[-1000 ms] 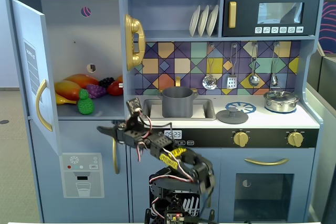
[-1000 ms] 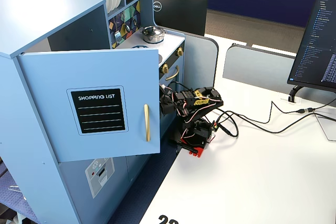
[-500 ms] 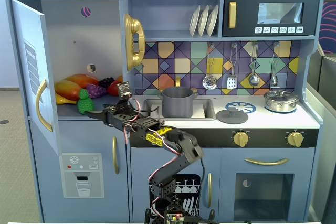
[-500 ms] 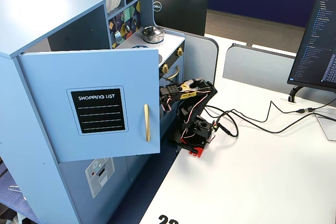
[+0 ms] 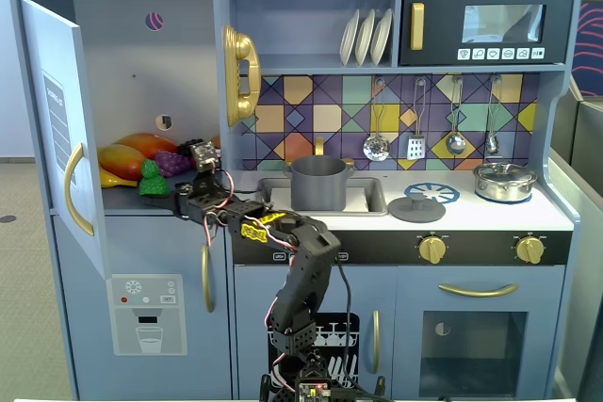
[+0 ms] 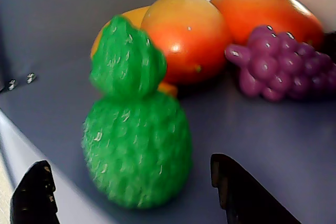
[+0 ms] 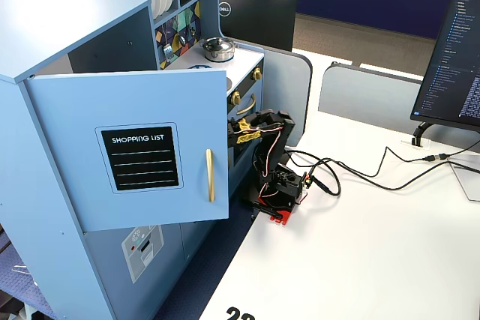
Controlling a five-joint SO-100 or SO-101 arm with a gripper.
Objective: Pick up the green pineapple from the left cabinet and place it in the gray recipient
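- One green pineapple [image 6: 137, 145]: stands upright near the front edge of the shelf inside the left cabinet [image 5: 141, 82], leafy crown up; in a fixed view [image 5: 153, 179] it sits in front of the other fruit, at the shelf's front left.
- One gripper [image 6: 134, 192]: reaches into the cabinet opening; in the wrist view its two dark fingers [image 6: 34, 195] show at the bottom edge, spread wide apart, one on each side of the pineapple's lower body. No contact is visible; nothing is gripped.
- Position relative to the gripper: the pineapple sits between the fingers and a little beyond their tips, roughly centred in the gap.
- Two mangoes [image 6: 184, 35]: orange-yellow, lying behind the pineapple, close to it.
- One purple grape bunch [image 6: 281, 66]: right of the mangoes in the wrist view, resting against them.
- One gray recipient [image 5: 318, 183]: stands in the sink well right of the cabinet, well apart from the pineapple.
- One cabinet door [image 7: 127, 148]: swung open, bearing a "SHOPPING LIST" panel.
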